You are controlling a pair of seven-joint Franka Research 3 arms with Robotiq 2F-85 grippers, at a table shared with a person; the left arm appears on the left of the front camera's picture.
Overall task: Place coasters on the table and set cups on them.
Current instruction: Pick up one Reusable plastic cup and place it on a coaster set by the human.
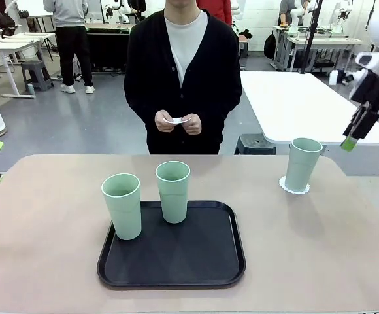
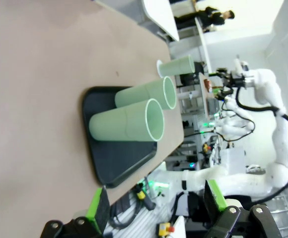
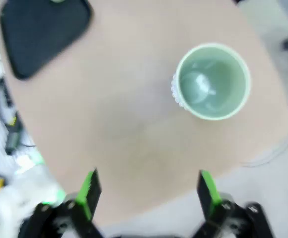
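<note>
Mint cup [image 1: 121, 209], second cup [image 1: 173, 193] upright on black tray [image 1: 202, 261]; third cup [image 1: 302, 163] upright atop white scalloped coaster [image 1: 283, 186], beige counter's [image 1: 46, 216] right side.

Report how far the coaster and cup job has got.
Done: one cup stands on a coaster on the table, right side. In hand: the person's hands hold a small white piece, likely another coaster; the right gripper is open, raised near that cup. To do: two cups stand on the black tray, no coasters under them.

Coaster [image 1: 285, 186] mostly hidden beneath far-right cup [image 1: 302, 163]
</note>
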